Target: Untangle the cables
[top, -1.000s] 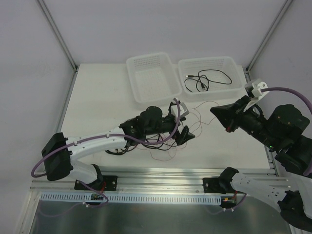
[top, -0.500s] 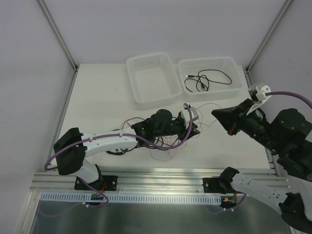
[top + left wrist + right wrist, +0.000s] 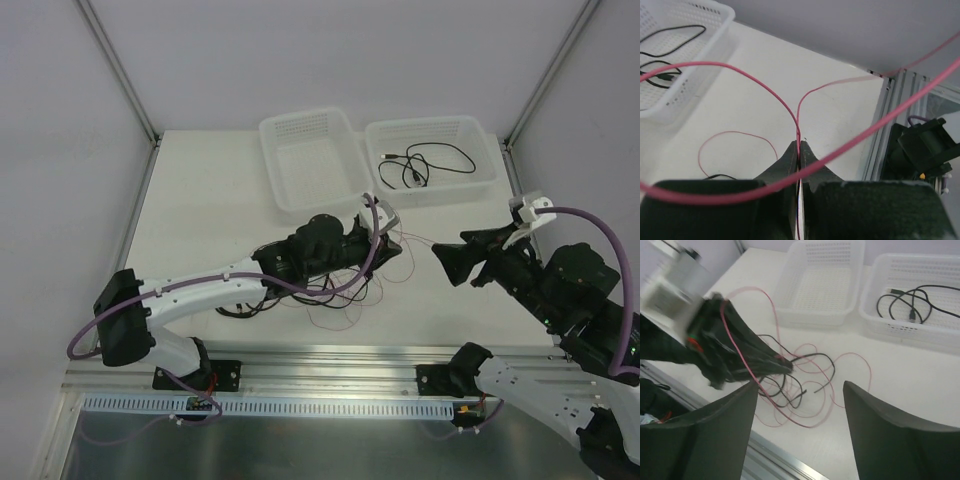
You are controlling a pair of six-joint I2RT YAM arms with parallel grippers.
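On the desk (image 3: 200, 220), the left basket (image 3: 305, 116) and the right basket (image 3: 425, 124) are standing side by side at the far edge. A cable (image 3: 412, 172) is lying in the right basket. A tangle of cables (image 3: 335, 298) is lying in front of them, near the middle. The left fingers (image 3: 790, 160) are pinching one wire above it, and the right fingers (image 3: 725, 435) are hanging apart, to its right.

Two arms, same build: left arm (image 3: 200, 292) and right arm (image 3: 530, 378) have white shell links joined by bulky black joint housings; a purple cable (image 3: 85, 328) runs along the left arm, and a second purple cable (image 3: 600, 217) arcs over the right wrist; you will find a white wrist bracket (image 3: 528, 208) there; left pincer (image 3: 799, 146) and right pincer (image 3: 799, 385) have dark, matte, tapered fingers (image 3: 705, 440); black base plates (image 3: 215, 375).
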